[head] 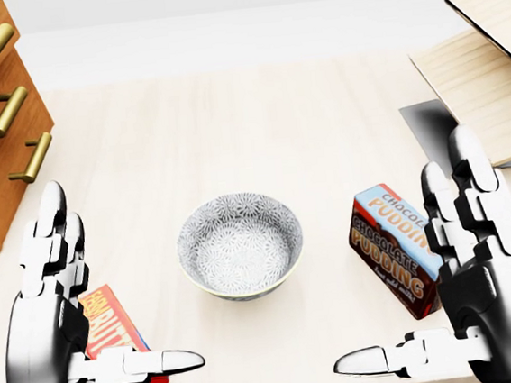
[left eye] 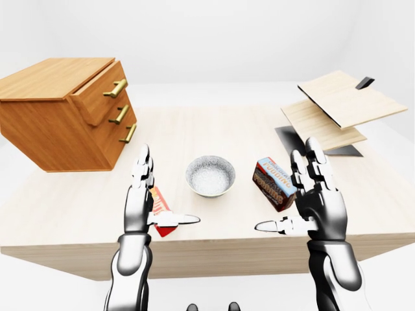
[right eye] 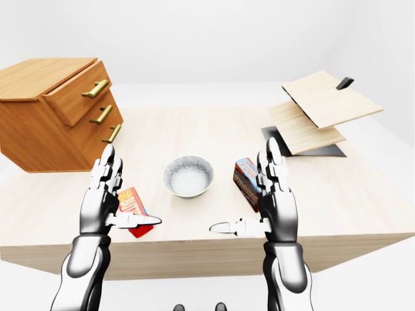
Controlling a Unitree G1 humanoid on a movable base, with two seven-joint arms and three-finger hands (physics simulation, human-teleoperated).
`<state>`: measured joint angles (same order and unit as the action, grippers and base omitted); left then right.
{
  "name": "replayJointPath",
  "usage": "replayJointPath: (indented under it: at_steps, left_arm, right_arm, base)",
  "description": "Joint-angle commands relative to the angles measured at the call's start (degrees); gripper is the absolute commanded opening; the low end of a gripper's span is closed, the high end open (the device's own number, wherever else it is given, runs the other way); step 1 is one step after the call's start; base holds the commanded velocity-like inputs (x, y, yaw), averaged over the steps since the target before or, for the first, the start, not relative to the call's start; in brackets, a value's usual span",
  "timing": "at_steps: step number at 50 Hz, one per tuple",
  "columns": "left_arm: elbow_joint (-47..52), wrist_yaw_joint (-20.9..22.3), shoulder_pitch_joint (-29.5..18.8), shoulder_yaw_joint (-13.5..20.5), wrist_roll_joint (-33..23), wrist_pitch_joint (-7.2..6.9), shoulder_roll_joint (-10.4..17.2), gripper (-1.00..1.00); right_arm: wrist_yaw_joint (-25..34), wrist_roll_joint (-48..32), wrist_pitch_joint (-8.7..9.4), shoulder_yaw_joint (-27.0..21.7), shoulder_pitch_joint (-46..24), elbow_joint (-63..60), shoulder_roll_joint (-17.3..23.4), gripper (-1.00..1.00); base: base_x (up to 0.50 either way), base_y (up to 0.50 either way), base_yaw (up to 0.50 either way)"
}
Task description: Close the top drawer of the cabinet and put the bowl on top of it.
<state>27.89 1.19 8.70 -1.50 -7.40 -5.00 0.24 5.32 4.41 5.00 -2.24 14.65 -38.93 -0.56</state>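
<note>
A patterned grey-white bowl stands upright on the pale wooden table, in the middle of the head view. My left hand hovers open to the bowl's left, palm inward and thumb pointing at the bowl. On the bowl's right my right hand mirrors it, also open. Neither hand touches the bowl. The wooden cabinet sits at the table's left end. Its top drawer is pulled partly out, and its brass handle juts past the two below.
A red snack box lies flat under my left hand. A chocolate pudding box stands tilted beside my right hand. Light wooden boards rest over a dark mat at the right. The table's near edge runs just below my hands.
</note>
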Motion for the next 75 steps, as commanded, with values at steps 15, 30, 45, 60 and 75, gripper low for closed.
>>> replayJointPath:
  at_steps: [15,30,45,60,75]
  left_arm:
    - [-2.00,-0.12,-1.43,0.68,0.19,0.00,0.08,1.00]
    - [-2.03,-0.04,-1.73,0.83,0.36,0.00,0.05,1.00]
    - [-2.85,-0.11,-1.85,0.77,0.40,0.00,0.05,1.00]
    - [-3.60,-0.19,-2.04,0.53,0.16,0.00,0.03,1.00]
    - [-3.69,-0.16,-1.87,0.44,0.09,0.00,0.04,1.00]
  right_arm:
    - [0.37,0.35,0.00,-0.16,-0.24,1.36,0.06,1.00]
    - [0.37,0.45,0.00,-0.24,-0.38,1.40,0.09,1.00]
    - [0.78,0.95,0.00,-0.68,-0.87,2.13,0.17,1.00]
    - [0.15,-0.76,0.00,-0.31,-0.63,3.64,0.02,1.00]
    - [0.24,-0.78,0.00,0.01,-0.35,4.10,0.09,1.00]
  base:
    - [0.21,0.00,0.00]
    - [0.22,0.00,0.00]
    - [0.10,0.00,0.00]
    - [0.00,0.00,0.00]
    - [0.00,0.22,0.00]
